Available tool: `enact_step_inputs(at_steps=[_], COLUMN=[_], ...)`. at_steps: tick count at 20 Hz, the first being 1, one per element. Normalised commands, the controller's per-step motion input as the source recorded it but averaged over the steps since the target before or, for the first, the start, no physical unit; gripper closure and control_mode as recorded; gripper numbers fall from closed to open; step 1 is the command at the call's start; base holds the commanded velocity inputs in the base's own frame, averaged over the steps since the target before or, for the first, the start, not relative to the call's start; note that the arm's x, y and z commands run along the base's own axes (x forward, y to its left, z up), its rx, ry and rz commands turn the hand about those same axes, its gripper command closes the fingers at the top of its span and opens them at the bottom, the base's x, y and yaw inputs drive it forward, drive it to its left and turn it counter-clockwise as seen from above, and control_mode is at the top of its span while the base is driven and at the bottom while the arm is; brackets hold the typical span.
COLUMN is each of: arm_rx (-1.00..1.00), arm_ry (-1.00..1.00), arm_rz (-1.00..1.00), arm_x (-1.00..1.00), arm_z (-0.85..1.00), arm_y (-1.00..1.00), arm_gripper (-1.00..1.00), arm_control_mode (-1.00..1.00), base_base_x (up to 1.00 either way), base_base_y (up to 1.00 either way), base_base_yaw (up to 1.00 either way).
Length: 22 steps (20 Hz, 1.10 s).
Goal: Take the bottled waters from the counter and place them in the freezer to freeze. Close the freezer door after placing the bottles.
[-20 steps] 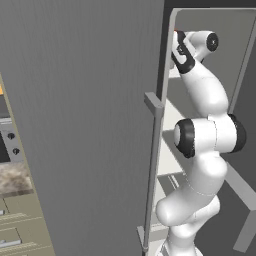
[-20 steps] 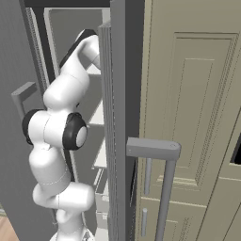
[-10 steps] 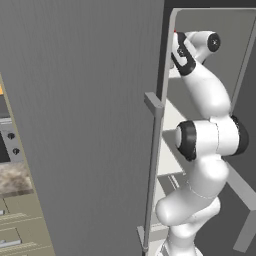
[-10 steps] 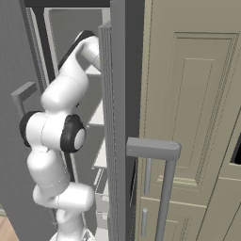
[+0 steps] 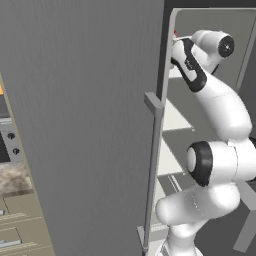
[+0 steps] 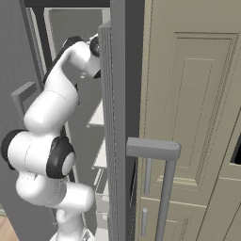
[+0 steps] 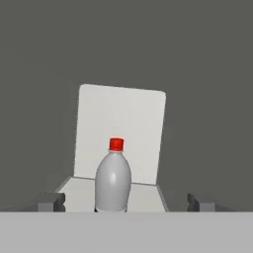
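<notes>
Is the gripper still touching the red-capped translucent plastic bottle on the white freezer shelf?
Apart. In the hand view the gripper is open, its fingertips clear of the red-capped translucent bottle standing upright on the white shelf.

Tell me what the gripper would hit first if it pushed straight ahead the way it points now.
Most likely the red-capped bottle, standing upright on the white shelf directly ahead, between the open gripper fingertips. How far ahead it stands is hard to judge.

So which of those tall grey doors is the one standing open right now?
The freezer door, the nearly edge-on one with the long bar handle, swung out right of the arm. The other grey door, left of the arm, is shut.
</notes>
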Motion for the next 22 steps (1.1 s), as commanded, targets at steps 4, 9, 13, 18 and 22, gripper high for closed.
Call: enact_step_inputs(at_steps=[4, 9, 13, 18, 22], arm_rx=[-0.07, -0.02, 0.0, 0.08, 0.23], arm_ry=[-0.01, 0.03, 0.15, 0.22, 0.13], arm_rz=[-0.15, -0.2, -0.16, -0.13, -0.02], arm_x=[-1.0, -1.0, -1.0, -1.0, -1.0], arm_z=[0.39, 0.46, 0.55, 0.24, -0.21], arm_y=[0.11, 0.26, 0.17, 0.27, 0.06], arm_gripper=[-1.0, -1.0, -1.0, -1.0, -1.0], arm_control_mode=[-1.0, -1.0, -1.0, -1.0, -1.0], base_base_x=[0.0, 0.0, 0.0, 0.0, 0.0], base_base_y=[0.0, 0.0, 0.0, 0.0, 0.0], base_base_yaw=[0.0, 0.0, 0.0, 0.0, 0.0])
